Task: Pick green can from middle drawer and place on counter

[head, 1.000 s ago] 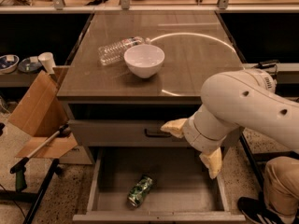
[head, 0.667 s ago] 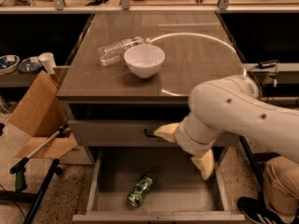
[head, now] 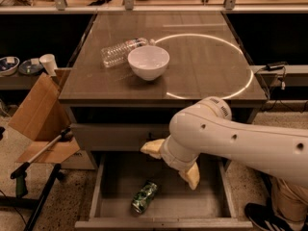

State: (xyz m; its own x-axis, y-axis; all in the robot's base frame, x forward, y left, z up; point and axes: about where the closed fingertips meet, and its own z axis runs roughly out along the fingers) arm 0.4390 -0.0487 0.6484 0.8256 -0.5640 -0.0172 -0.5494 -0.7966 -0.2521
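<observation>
The green can (head: 144,196) lies on its side on the floor of the open middle drawer (head: 202,203), left of centre near the front. My gripper (head: 172,163) hangs over the drawer, just above and to the right of the can, not touching it. Its two tan fingers (head: 191,176) are spread apart and hold nothing. The white arm reaches in from the right and hides part of the drawer's back. The counter (head: 207,66) above shows the bright ring reflection.
A white bowl (head: 148,61) and a clear plastic bottle (head: 120,52) lie on the counter's left half. A cardboard box (head: 41,114) and a grabber tool (head: 38,158) stand left of the cabinet. A shoe (head: 262,218) is at the lower right.
The arm and gripper have moved left over the open drawer, closer to the green can. The can, bowl and bottle have not moved.
</observation>
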